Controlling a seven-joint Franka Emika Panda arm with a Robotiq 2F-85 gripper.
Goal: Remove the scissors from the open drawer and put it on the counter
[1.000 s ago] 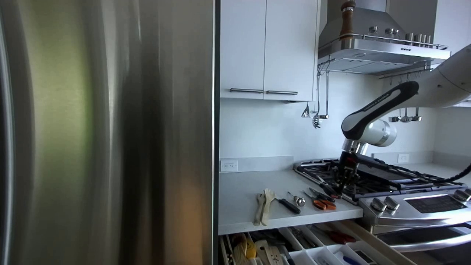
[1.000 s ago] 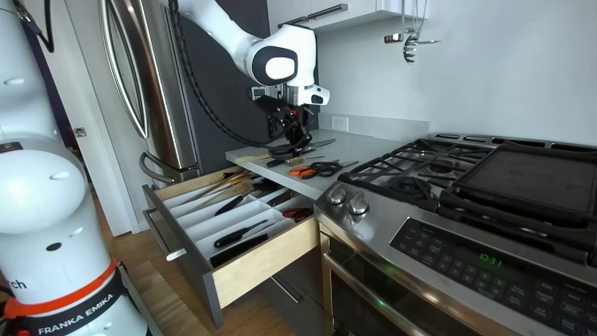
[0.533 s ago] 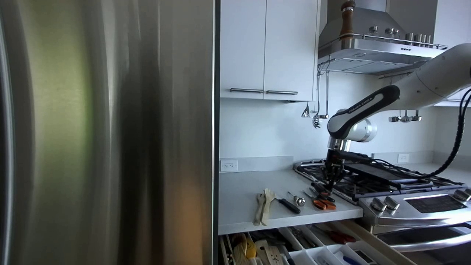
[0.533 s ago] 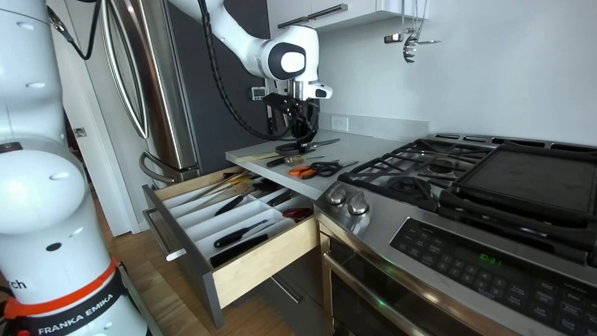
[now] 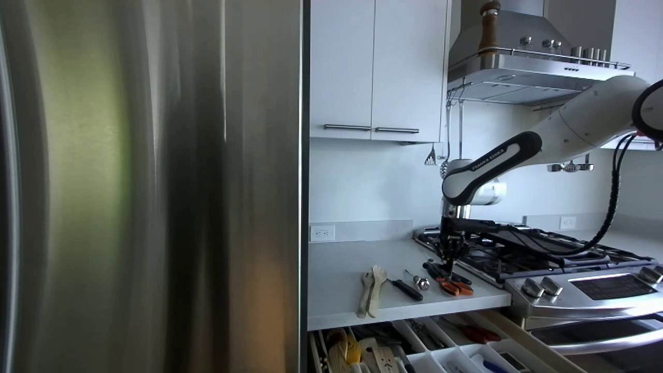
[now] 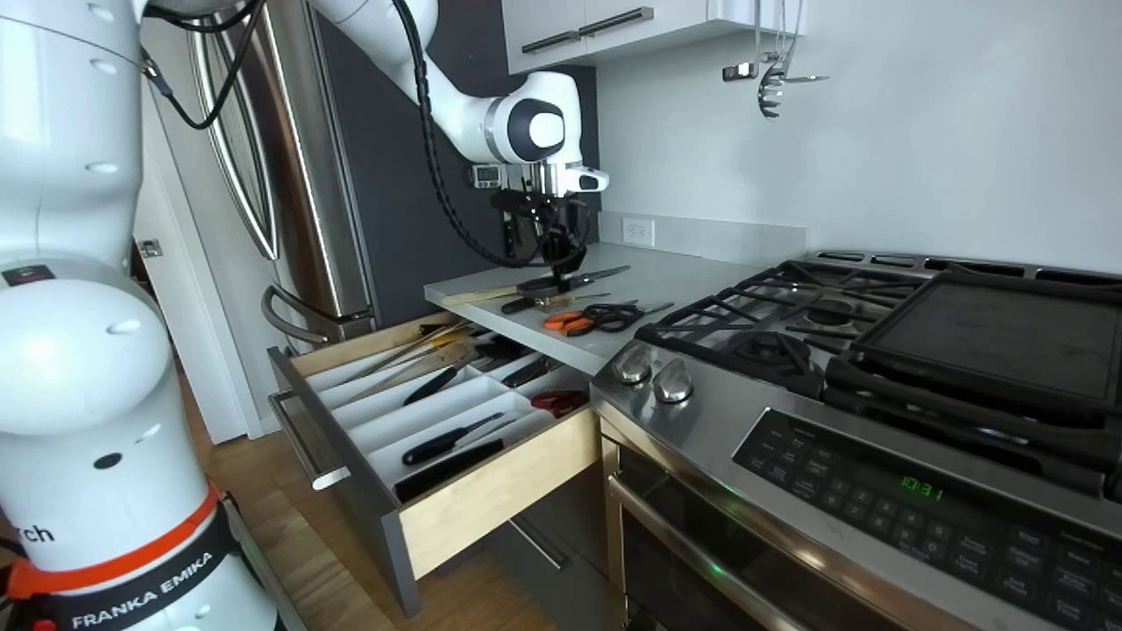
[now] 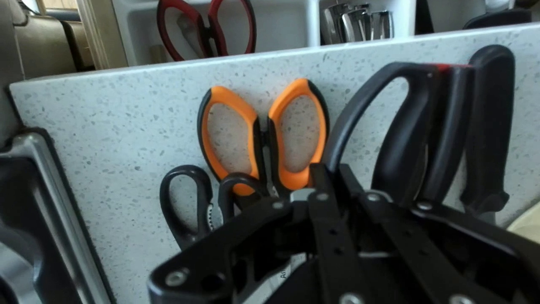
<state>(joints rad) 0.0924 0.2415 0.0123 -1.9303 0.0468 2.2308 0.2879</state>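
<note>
My gripper (image 7: 333, 169) is shut on one handle loop of a large pair of black-handled scissors (image 7: 405, 135). The gripper shows in both exterior views (image 5: 449, 275) (image 6: 563, 282), low over the counter (image 7: 126, 126) (image 6: 701, 272). The held scissors (image 6: 535, 286) lie low there; I cannot tell whether they touch it. Part of their blades is hidden by the gripper. Orange-black scissors (image 7: 295, 179) and smaller black scissors (image 7: 202, 190) lie on the counter beside the gripper. Red-handled scissors (image 7: 206, 40) (image 6: 559, 401) lie in the open drawer (image 6: 500, 482) (image 7: 287, 25).
A black-handled knife (image 5: 409, 290), a small metal-ended tool (image 5: 422, 283) and pale wooden utensils (image 5: 374, 295) lie on the counter. The gas stove (image 6: 763, 350) borders the counter. The counter's front edge overhangs the drawer, which holds several utensils.
My gripper, with the black scissors in it, has moved along the counter away from the stove, to beside the orange scissors. The drawer and the other tools have not moved.
</note>
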